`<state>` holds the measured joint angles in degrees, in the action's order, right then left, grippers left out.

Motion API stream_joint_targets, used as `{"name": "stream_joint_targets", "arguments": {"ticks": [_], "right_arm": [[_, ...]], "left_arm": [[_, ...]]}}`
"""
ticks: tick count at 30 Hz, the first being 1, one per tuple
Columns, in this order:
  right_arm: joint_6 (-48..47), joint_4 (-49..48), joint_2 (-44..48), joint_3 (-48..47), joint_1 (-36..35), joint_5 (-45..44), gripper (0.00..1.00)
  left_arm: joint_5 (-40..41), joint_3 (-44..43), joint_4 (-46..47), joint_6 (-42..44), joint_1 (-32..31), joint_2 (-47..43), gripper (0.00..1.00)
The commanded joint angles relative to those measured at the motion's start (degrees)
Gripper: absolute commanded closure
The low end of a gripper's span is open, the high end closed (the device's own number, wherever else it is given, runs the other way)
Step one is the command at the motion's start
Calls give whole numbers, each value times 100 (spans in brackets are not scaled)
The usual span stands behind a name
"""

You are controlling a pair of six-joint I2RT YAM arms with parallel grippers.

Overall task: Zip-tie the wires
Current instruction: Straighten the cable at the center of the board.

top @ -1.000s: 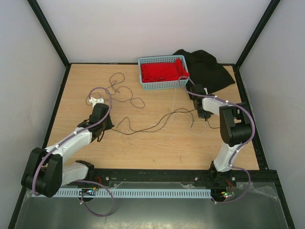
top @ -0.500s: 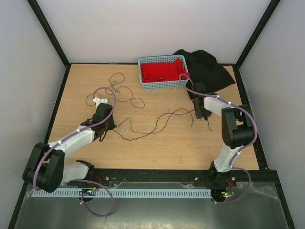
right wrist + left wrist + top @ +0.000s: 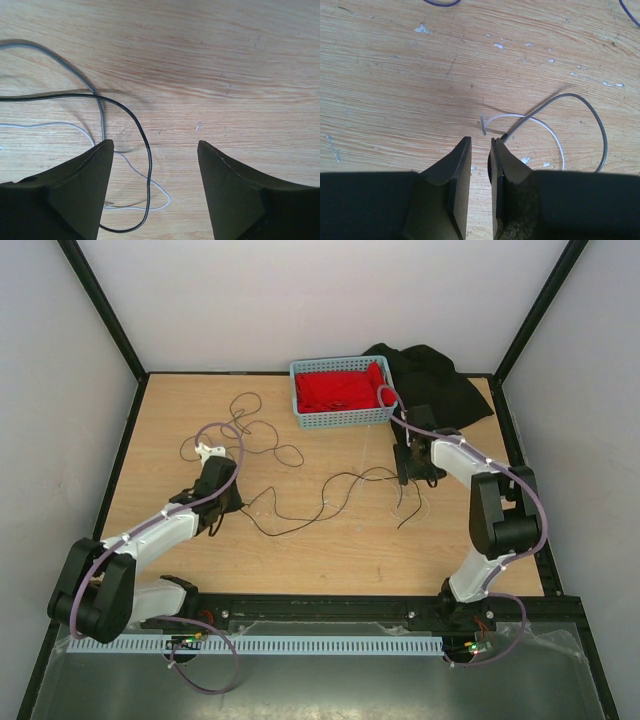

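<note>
Light wood-grain surface (image 3: pixel 330 560), enclosed by pale walls and a black frame; two arms are mounted at its near edge.

Left gripper (image 3: pixel 481 142): the fingers stand a narrow slit apart, with bare wood visible between them and nothing clamped. It points down over the left half of the surface, about midway between the near and far edges. The end of a grey strand (image 3: pixel 555 100) lies at the tip of one finger; whether it touches cannot be told. A white strand (image 3: pixel 540 125) curves just beyond the fingertips and ends in a short bent tip.

Right gripper (image 3: pixel 155 145): the fingers are spread wide and hold nothing. It hangs over the right half of the surface, in front of the blue basket (image 3: pixel 340 421). A black strand (image 3: pixel 144 137) loops across the surface between the fingers, close to one finger, with grey and white strands running beside and under it.

Wires (image 3: pixel 300 528): they lie loose on the surface. One tangle of loops sits toward the far left, beyond the left gripper. A long black run crosses the middle from the left gripper to the right gripper.

The basket stands at the far edge and holds a red cloth (image 3: pixel 340 390). A black cloth (image 3: pixel 440 390) lies bunched beside it in the far right corner.
</note>
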<state>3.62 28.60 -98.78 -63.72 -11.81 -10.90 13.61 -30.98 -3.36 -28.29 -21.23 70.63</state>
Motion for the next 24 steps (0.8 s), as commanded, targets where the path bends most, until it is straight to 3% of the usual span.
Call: {"name": "stream_joint_targets", "arguments": {"ticks": [1, 10, 13, 17, 21, 24], "right_arm": [[19, 247, 363, -290, 4, 153, 20], [66, 216, 852, -435, 8, 119, 6], [83, 41, 1098, -341, 4, 125, 0], [78, -231, 1436, -154, 4, 126, 1], [110, -541, 1755, 52, 3, 386, 1], [143, -790, 1884, 201, 4, 651, 1]], "left_arm": [[192, -233, 0, 183, -21, -197, 73], [432, -565, -469, 446, 180, -985, 32], [275, -810, -601, 574, 335, -1145, 22], [-379, -1187, -695, 795, 705, -1143, 2], [-1586, -1697, -732, 958, 1415, -804, 1], [-2041, -2162, -775, 1226, 1814, -366, 1]]}}
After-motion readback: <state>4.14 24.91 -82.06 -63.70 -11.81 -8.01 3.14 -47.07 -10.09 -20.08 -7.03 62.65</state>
